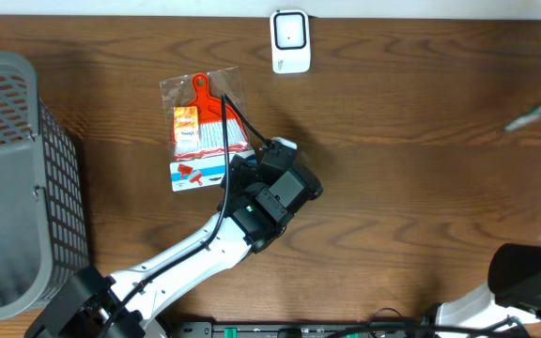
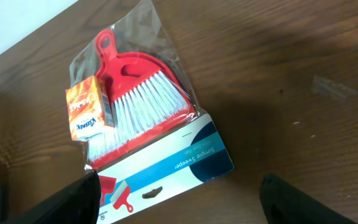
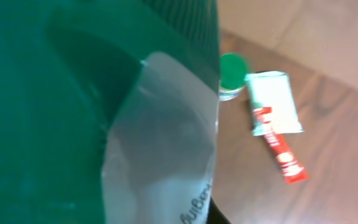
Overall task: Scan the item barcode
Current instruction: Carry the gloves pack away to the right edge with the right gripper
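The item [image 1: 205, 131] is a clear bag holding a red dustpan and white-bristled brush, with a blue-and-white card header and an orange tissue pack on top. It lies flat on the wooden table. No barcode shows on the upturned face [image 2: 148, 118]. My left gripper [image 2: 179, 180] hovers open at the header end, one finger [image 2: 73, 199] off each side of the card. In the overhead view it [image 1: 242, 169] sits at the bag's lower right corner. The white scanner [image 1: 290, 40] stands at the table's far edge. My right gripper's fingers are hidden in its wrist view.
A grey mesh basket [image 1: 7, 188] fills the left edge. The right arm [image 1: 533, 272] sits at the right edge. A green surface [image 3: 55, 93] and translucent plastic [image 3: 160, 143] fill the right wrist view, with a red tube [image 3: 281, 152], white box [image 3: 272, 102] and green cap [image 3: 234, 68] beyond.
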`<state>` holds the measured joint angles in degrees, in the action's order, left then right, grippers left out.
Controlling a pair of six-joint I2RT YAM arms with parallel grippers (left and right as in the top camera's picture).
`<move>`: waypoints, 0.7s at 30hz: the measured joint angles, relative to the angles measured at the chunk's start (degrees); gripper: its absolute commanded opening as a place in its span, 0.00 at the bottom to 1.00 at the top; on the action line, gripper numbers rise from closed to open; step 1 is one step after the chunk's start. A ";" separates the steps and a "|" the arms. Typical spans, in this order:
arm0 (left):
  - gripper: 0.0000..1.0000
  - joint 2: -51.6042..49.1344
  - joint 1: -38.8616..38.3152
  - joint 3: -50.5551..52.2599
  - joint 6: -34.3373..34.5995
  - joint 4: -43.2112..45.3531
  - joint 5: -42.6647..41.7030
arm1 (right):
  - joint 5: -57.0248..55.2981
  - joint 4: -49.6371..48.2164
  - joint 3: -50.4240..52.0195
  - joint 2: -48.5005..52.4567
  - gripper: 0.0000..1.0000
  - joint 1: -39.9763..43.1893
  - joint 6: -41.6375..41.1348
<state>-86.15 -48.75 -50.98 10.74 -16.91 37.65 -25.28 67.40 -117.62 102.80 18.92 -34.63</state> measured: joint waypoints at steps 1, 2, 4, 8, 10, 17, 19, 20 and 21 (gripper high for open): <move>0.81 0.00 0.00 0.00 0.00 0.00 0.00 | -0.94 0.24 0.00 0.42 0.02 1.38 0.66; 0.82 0.00 0.00 0.00 0.00 0.00 0.00 | -1.64 0.31 0.00 0.72 0.03 2.54 1.07; 0.82 0.00 0.00 0.00 0.00 0.00 0.00 | -2.54 0.20 0.02 1.11 0.06 5.25 1.77; 0.82 0.00 0.00 0.00 0.00 0.00 0.00 | -3.39 -1.31 0.04 1.42 0.08 10.47 2.45; 0.82 0.00 0.00 0.00 0.00 0.00 0.00 | -3.76 -2.58 0.04 1.51 0.06 13.03 2.67; 0.82 0.00 0.00 0.00 0.00 0.00 0.00 | -4.13 -4.83 0.04 3.17 0.05 20.46 2.86; 0.82 0.00 0.00 0.00 0.00 0.00 -0.02 | -3.82 -5.18 0.04 4.48 0.13 22.08 2.82; 0.82 0.00 0.00 0.00 0.00 0.00 -0.02 | -3.58 -5.20 0.04 5.27 0.28 22.77 2.84; 0.82 0.00 0.00 0.00 0.00 0.00 0.00 | -3.21 -5.20 0.04 6.38 0.44 23.45 2.69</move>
<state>-86.15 -48.75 -50.98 10.74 -16.91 37.65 -28.49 62.19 -117.58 109.19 42.37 -31.94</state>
